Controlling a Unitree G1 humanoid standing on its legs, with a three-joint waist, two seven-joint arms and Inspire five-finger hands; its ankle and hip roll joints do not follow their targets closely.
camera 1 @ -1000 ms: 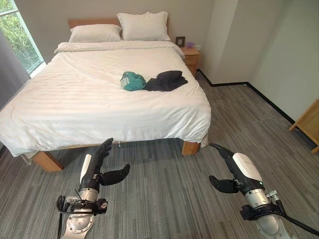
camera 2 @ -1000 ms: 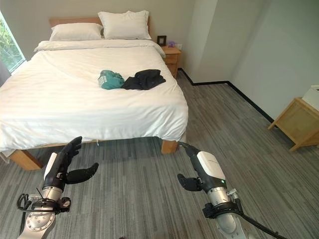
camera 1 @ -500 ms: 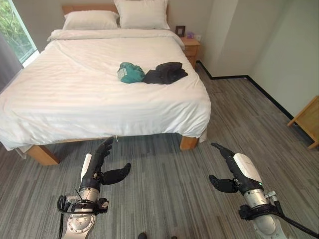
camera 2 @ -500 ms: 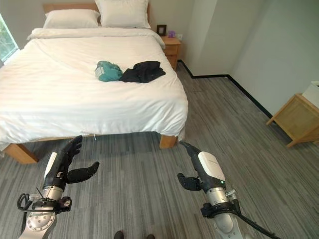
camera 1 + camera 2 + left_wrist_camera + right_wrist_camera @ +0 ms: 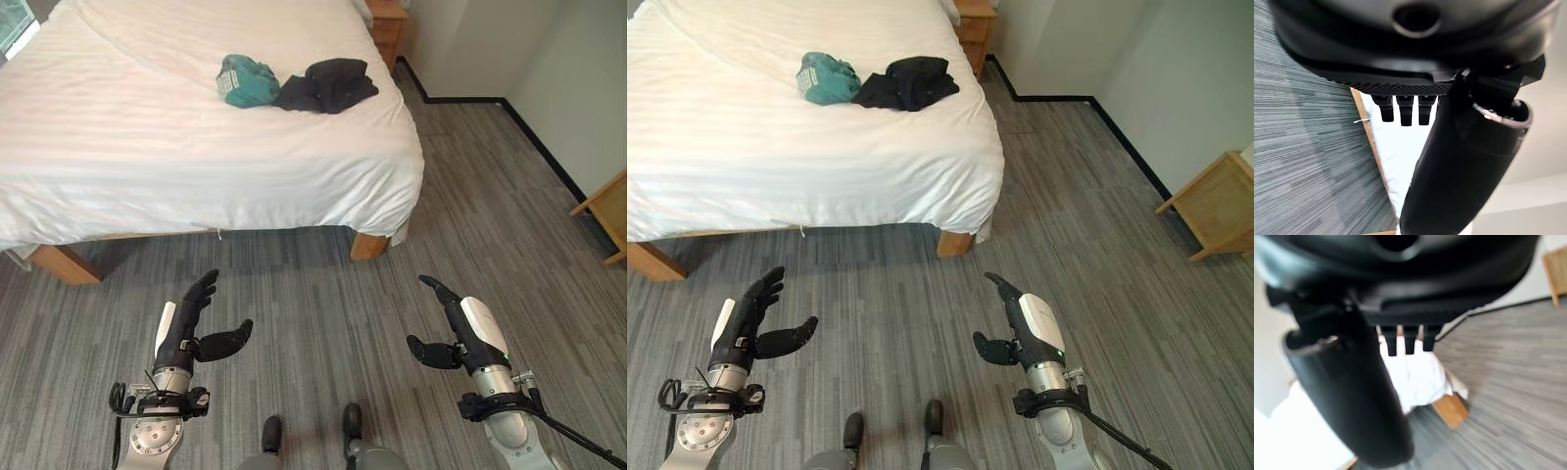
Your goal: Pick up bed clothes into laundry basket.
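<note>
Bed (image 5: pixel 196 147): white striped duvet over a wooden frame; one wooden leg (image 5: pixel 368 245) shows at the near right corner, another (image 5: pixel 61 262) at the near left.
Teal garment (image 5: pixel 245 78): bunched in a small heap on the duvet, towards the near end of the bed, right of its middle.
Dark garment (image 5: pixel 328 85): crumpled black or navy cloth lying just beside the teal garment, on its right, the two touching or nearly so; nearer the bed's right edge.
Writing: a pale patch shows on the teal garment, too small to read; no other legible print anywhere.
Left hand (image 5: pixel 186 328): held above the grey striped floor (image 5: pixel 313 323), well short of the bed; fingers straight and pointing towards the bed, thumb stuck out to the side; holds nothing. Its wrist view shows the fingertips (image 5: pixel 1405 110) in a straight row with the bed's edge past them.
Right hand (image 5: pixel 1024 328): also over the floor, level with the left hand and well apart from it; fingers extended forward, thumb out towards the middle, nothing in it. Its wrist view shows straight fingertips (image 5: pixel 1409 342) with the bed corner beyond.
Both garments: on the bed, far from either hand, untouched.
Bedside table (image 5: pixel 389 22): wooden, at the bed's far right corner.
Other furniture: a pale wooden piece (image 5: pixel 1215 201) at the right wall.
</note>
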